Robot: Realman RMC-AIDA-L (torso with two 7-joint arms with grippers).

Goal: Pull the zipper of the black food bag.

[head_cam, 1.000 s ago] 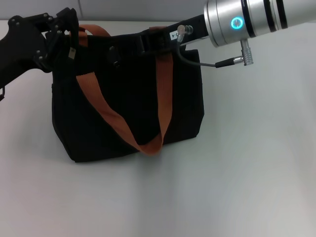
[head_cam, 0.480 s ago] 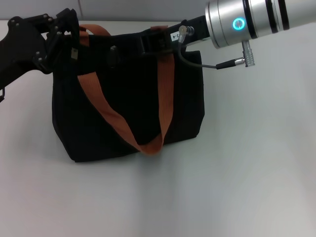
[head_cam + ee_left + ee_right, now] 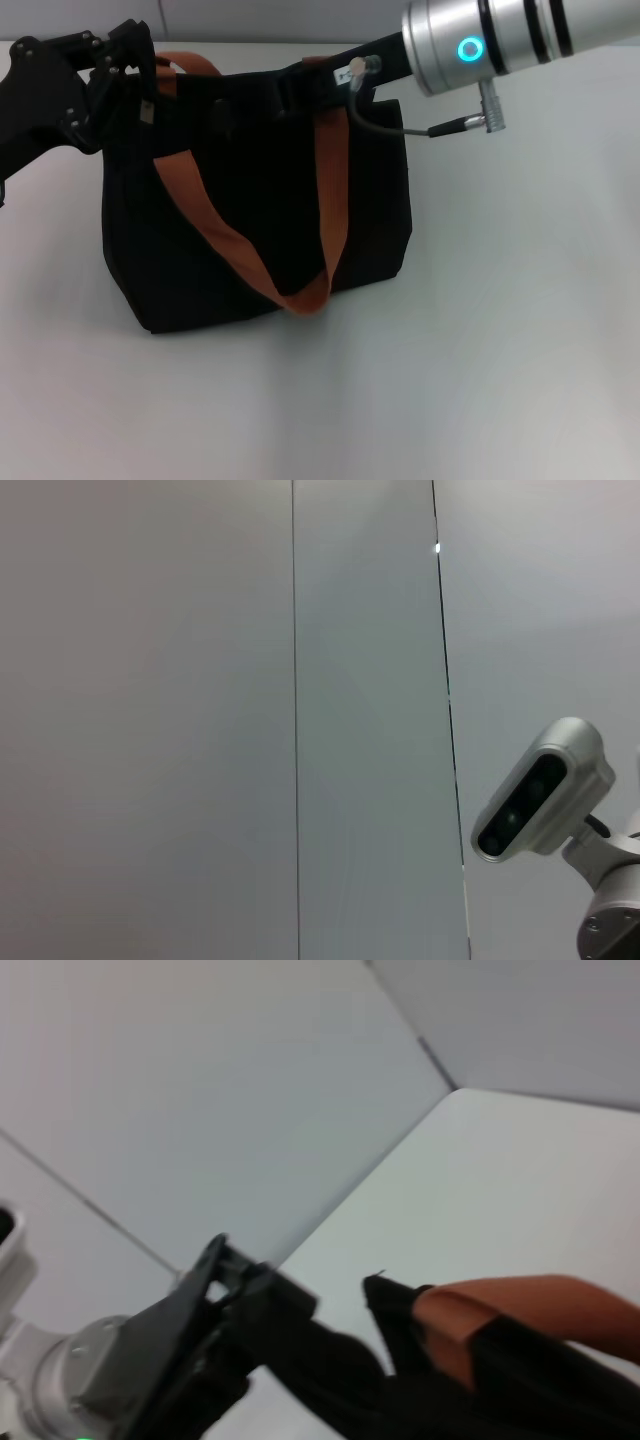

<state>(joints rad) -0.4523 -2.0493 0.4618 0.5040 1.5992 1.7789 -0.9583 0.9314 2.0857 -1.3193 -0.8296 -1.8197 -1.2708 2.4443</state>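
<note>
black food bag (image 3: 255,215) upright on tabletop (image 3: 480,350) | left claw (image 3: 128,70) at its corner, right claw (image 3: 290,90) along top (grips unclear) | zipper unseen, progress unjudgeable

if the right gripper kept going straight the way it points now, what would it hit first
Probably the left gripper, which holds the far top corner of the black food bag. The right gripper points along the bag's top edge toward it, though depth is unclear.
</note>
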